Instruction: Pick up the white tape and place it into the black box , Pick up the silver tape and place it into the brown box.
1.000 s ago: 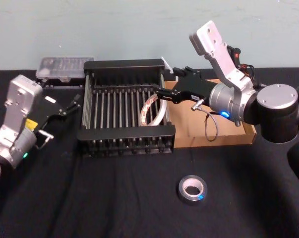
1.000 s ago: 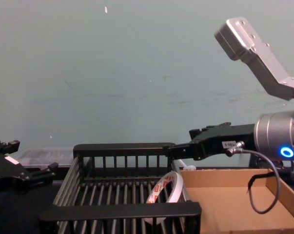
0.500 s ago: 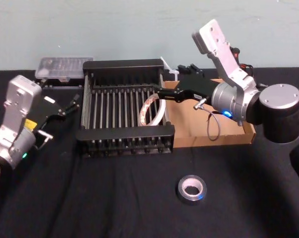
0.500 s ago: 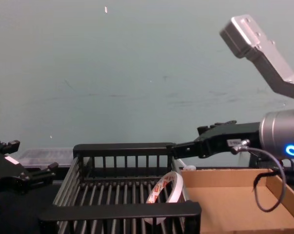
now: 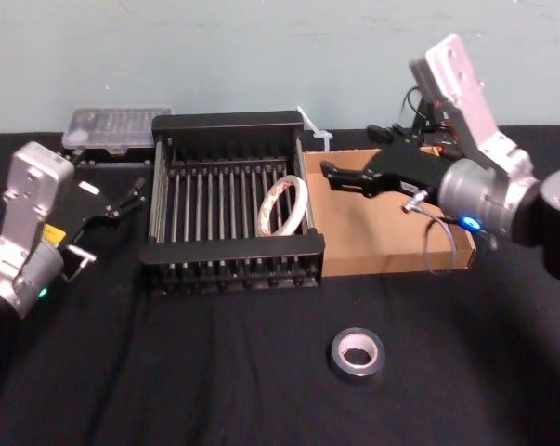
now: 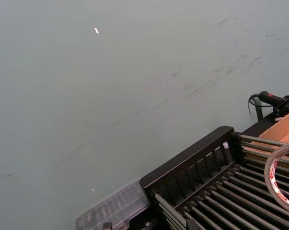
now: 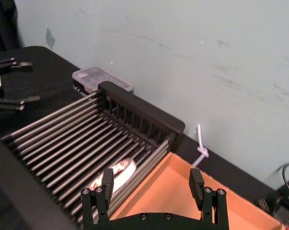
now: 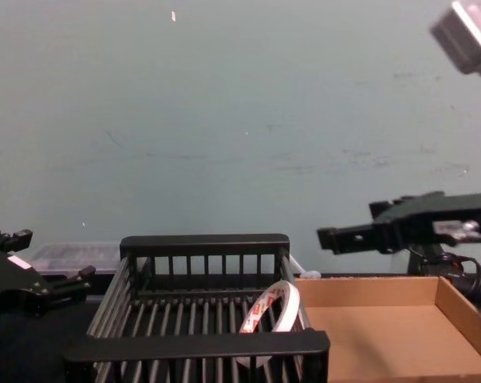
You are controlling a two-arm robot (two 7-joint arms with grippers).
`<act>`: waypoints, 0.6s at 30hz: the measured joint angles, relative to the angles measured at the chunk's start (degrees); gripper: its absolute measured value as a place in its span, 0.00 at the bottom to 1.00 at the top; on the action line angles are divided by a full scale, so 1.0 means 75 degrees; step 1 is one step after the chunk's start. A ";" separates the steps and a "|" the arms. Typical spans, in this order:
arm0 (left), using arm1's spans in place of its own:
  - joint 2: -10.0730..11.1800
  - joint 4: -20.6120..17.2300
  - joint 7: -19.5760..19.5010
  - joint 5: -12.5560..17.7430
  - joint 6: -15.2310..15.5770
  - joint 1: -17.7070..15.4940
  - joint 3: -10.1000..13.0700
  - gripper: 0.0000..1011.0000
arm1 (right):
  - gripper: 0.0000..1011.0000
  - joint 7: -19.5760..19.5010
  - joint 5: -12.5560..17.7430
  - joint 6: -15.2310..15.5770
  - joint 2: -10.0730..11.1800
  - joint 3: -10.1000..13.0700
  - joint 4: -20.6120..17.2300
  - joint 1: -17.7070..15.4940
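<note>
- Already, the white tape (image 5: 286, 206) leans on edge inside the black box (image 5: 231, 253), at its three o'clock side.
- The silver tape (image 5: 358, 355) lies on the table at six o'clock, not yet moved to the brown box (image 5: 391, 263).
- The right gripper (image 7: 151, 186) hovers over the brown box, spread wide and empty.
- The left gripper (image 5: 131, 193) rests at nine o'clock, fingers apart, empty.

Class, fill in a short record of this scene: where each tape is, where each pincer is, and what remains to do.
white tape: on edge inside the black box, by its right wall
silver tape: flat on the table, nearer than both boxes
brown box: holds no tape
right pincer: open, above the brown box
left pincer: parked left of the black box
remaining: silver tape into brown box
</note>
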 joint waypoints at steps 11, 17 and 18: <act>0.0000 0.0000 0.0000 0.0000 0.0000 0.0000 0.0000 0.99 | 0.99 0.0195 0.0566 0.0396 0.0859 0.0343 -0.0954 -0.1011; 0.0000 0.0000 0.0000 0.0000 0.0000 0.0001 0.0000 0.99 | 0.99 0.0281 0.0735 0.0522 0.1242 0.0356 -0.1215 -0.1427; 0.0000 0.0000 0.0000 0.0000 0.0000 0.0000 0.0000 0.99 | 0.99 0.0304 0.0767 0.0547 0.1321 0.0339 -0.1264 -0.1507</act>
